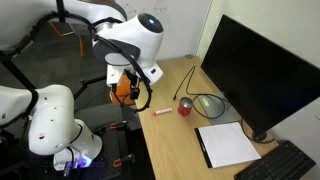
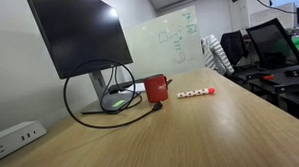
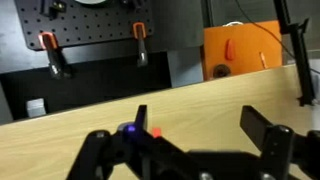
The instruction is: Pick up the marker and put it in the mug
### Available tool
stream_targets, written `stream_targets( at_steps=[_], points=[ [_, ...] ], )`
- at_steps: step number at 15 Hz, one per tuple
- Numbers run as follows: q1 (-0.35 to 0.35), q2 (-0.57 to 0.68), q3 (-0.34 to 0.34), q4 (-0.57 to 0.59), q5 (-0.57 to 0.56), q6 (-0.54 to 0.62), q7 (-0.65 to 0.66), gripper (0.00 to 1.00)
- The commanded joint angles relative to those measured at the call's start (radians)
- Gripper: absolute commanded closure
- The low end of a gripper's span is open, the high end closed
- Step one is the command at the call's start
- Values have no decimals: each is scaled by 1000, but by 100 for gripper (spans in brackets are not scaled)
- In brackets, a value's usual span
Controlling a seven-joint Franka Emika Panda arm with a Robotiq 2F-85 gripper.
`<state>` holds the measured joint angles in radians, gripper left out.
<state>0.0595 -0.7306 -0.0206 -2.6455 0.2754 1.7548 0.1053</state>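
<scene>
The marker (image 2: 195, 93) lies on the desk (image 2: 191, 132) just beside the mug (image 2: 156, 89). The gripper (image 3: 193, 125) has its fingers wide apart, empty.

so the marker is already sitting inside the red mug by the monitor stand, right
Not quite. The marker is not inside the mug; it lies flat on the desk beside the mug, with a gap between them, as both exterior views show. The red mug does stand by the monitor stand.

Desk (image 2: 191, 132) carries mug (image 2: 156, 89), marker (image 2: 195, 93) (monitor (image 2: 78, 36) too).
</scene>
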Motion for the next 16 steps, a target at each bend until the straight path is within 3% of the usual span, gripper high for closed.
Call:
stream_targets(
  at_steps=[1,13,16],
  points=[
    [-24,1,20,2,11,-6,-12,0],
    [-24,1,20,2,11,-6,-12,0],
    [-32,48,55,-26,13,162,0,0]
  ],
)
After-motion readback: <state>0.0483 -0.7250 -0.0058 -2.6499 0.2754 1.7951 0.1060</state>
